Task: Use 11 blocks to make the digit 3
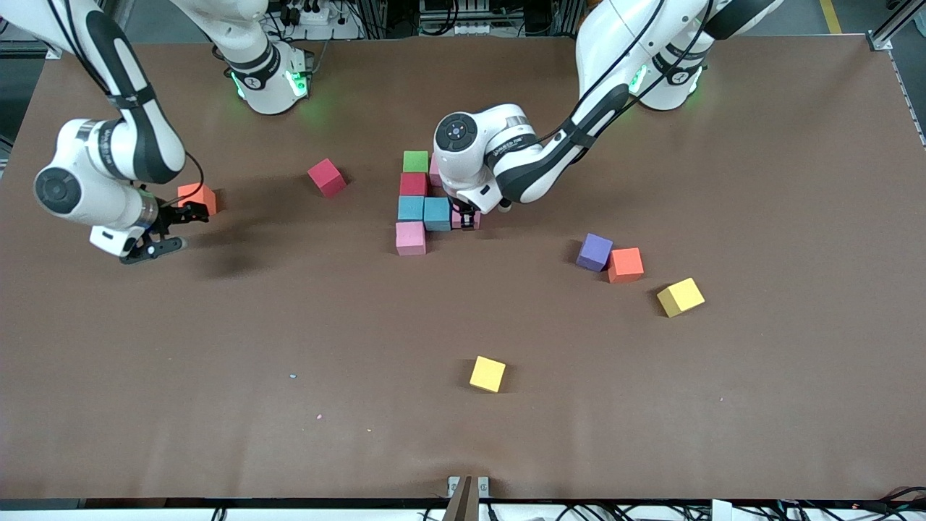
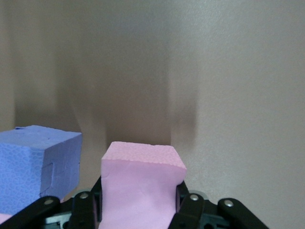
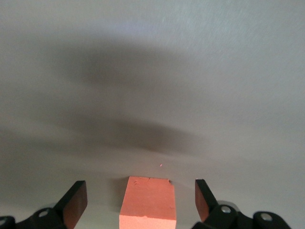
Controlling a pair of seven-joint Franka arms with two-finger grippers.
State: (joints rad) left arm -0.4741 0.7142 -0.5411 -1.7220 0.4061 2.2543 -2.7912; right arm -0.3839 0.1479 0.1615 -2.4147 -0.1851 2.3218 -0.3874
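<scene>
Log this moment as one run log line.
left gripper: shut on pink block, at cluster | right gripper: open, at orange block

Robotics lab: two white Franka arms bolted at the edge of a wide desk (image 1: 759, 405) w/ brown matte cover, aluminium frame rails (image 1: 891, 29) at corners, power strip (image 1: 312, 13) & cable bundles (image 1: 463, 14) by the arm bases, grey floor w/ yellow tape.
</scene>
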